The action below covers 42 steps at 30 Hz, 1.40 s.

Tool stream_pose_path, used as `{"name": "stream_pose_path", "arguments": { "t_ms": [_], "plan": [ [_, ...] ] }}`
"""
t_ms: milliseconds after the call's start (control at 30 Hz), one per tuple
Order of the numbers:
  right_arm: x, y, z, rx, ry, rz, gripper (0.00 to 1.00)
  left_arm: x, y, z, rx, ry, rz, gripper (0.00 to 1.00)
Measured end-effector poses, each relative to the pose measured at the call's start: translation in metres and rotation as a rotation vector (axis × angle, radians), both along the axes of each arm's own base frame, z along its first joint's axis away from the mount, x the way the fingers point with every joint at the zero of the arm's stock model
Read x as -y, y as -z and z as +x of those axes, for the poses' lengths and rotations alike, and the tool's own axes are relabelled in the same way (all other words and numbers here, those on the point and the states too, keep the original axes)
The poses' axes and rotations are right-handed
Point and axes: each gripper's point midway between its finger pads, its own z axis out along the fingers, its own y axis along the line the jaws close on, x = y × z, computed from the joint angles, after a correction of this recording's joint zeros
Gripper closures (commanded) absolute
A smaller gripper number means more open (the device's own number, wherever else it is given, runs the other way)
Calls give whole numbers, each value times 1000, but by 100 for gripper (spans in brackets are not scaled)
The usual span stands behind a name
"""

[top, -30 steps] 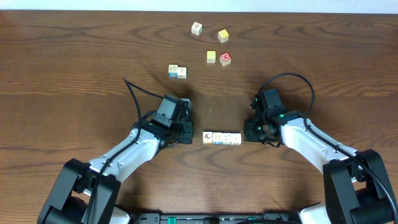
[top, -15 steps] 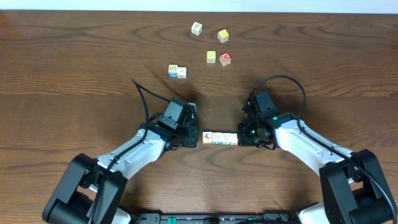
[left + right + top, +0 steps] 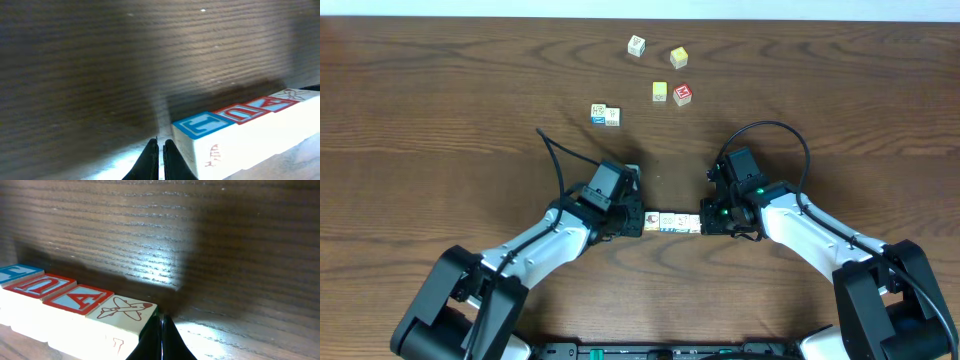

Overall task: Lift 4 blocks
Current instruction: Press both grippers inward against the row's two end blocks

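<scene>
Left gripper [image 3: 634,220], clenched empty, and right gripper [image 3: 708,221], likewise clenched, butted against opposite ends of four cream wooden alphabet cubes [image 3: 671,222] between them.

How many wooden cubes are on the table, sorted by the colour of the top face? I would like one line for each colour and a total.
Pale cubes in the near row: 4
Pale cubes lying loose farther back: 3
Yellow cubes: 2
Red-topped cube: 1
Total: 10

left claw [image 3: 160,152] closed | just beside row of blocks [image 3: 240,131]
</scene>
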Motion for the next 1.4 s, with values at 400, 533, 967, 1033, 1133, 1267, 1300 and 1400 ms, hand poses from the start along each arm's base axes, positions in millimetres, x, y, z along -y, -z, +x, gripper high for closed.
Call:
{"name": "stream_pose_path", "arguments": {
  "t_ms": [400, 533, 967, 1033, 1133, 1267, 1300, 1400],
  "plan": [
    [0, 0, 0, 2, 0, 1, 99, 1, 0, -1, -50, -105, -26, 93],
    [0, 0, 1, 4, 0, 2, 99, 1, 0, -1, -57, -118, -30, 93],
    [0, 0, 1, 4, 0, 2, 99, 1, 0, -1, -67, -138, -36, 93],
    [0, 0, 1, 5, 0, 2, 99, 1, 1, -1, -70, -137, -37, 93],
    [-1, -1, 2, 8, 0, 4, 99, 2, 6, -3, -90, -138, -36, 93],
    [-1, -1, 3, 14, 0, 6, 99, 7, 11, -6, -106, -125, -44, 93],
    [-1, -1, 4, 16, 1, 3, 99, 8, 11, -6, -102, -123, -46, 93],
    [0, -1, 5, 22, 4, -3, 99, 11, 10, -4, -93, -121, -52, 93]
  ]
}}
